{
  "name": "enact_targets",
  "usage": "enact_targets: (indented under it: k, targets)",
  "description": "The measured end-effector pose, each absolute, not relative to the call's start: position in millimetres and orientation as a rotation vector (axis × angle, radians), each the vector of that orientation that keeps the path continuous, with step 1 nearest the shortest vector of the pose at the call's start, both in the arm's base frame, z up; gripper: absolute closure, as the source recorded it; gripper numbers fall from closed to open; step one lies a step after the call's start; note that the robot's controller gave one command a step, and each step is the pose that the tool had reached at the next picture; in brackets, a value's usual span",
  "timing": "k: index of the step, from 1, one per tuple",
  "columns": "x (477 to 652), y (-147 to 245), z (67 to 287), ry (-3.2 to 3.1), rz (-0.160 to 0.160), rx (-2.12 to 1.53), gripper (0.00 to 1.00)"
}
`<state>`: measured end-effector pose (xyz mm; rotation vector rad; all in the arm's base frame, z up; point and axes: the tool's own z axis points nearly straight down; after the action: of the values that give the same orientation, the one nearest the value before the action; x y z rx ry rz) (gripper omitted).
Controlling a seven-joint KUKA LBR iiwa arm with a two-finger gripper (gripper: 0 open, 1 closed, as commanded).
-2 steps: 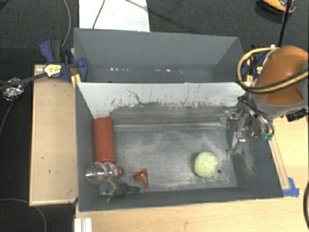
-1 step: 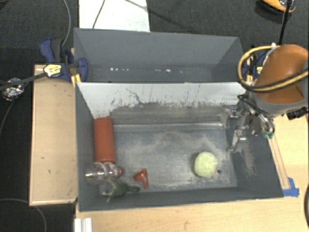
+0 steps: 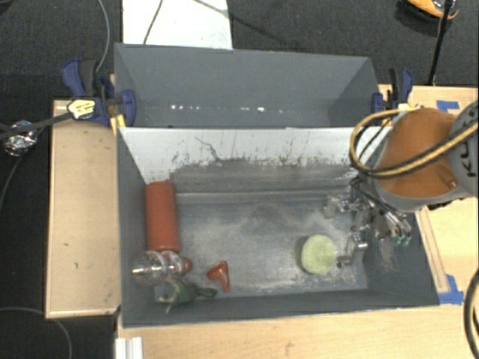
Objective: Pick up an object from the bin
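A pale green round thing (image 3: 319,254), flat like a disc or a soft ball, lies on the bin floor at the right front. My gripper (image 3: 356,234) hangs low at the bin's right side, just to the right of this green thing and close against its edge. From here I cannot make out whether anything is in the gripper.
A red cylinder (image 3: 162,216) lies along the left wall. Below it at the front left are a clear, shiny bottle-like thing (image 3: 159,266), a dark green piece (image 3: 182,295) and a small red-orange piece (image 3: 219,274). The arm's orange cover and cables rise over the right rim.
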<state>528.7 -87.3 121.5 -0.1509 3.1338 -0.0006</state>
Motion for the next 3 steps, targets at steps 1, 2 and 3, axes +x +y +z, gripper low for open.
enact_targets:
  k: [1,2,3]
  targets:
    - [495.3,-71,117,3.143,0.003,-0.172,0.0]
    - [486.8,-44,132,3.138,0.001,-0.017,0.0]
    - [480.6,-57,74,3.128,0.002,-0.24,0.0]
